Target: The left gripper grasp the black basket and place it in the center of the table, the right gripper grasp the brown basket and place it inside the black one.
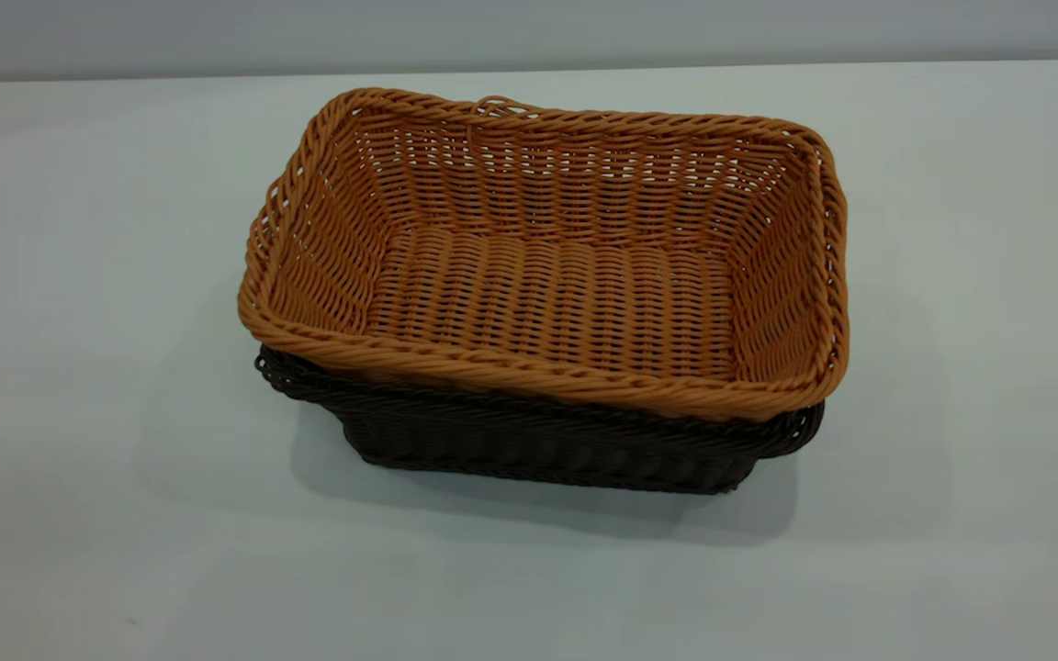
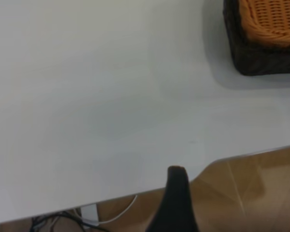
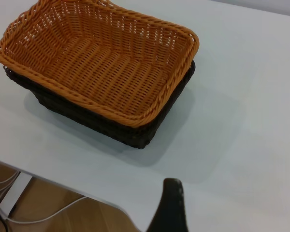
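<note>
The brown basket (image 1: 547, 294) sits nested inside the black basket (image 1: 538, 450) near the middle of the table (image 1: 79, 275). Only the black basket's rim and lower wall show beneath it. Neither gripper shows in the exterior view. In the left wrist view the left gripper (image 2: 227, 198) hangs over the table's edge, far from the baskets (image 2: 261, 60), with one dark finger (image 2: 178, 198) showing and nothing held. In the right wrist view the right gripper (image 3: 208, 203) is over the table's edge, back from the brown basket (image 3: 101, 63) and black basket (image 3: 111, 128), empty, with one finger (image 3: 171, 208) showing.
Bare tabletop surrounds the stacked baskets on all sides. Beyond the table's edge, wooden floor (image 2: 251, 193) and white cables (image 3: 38, 212) show below.
</note>
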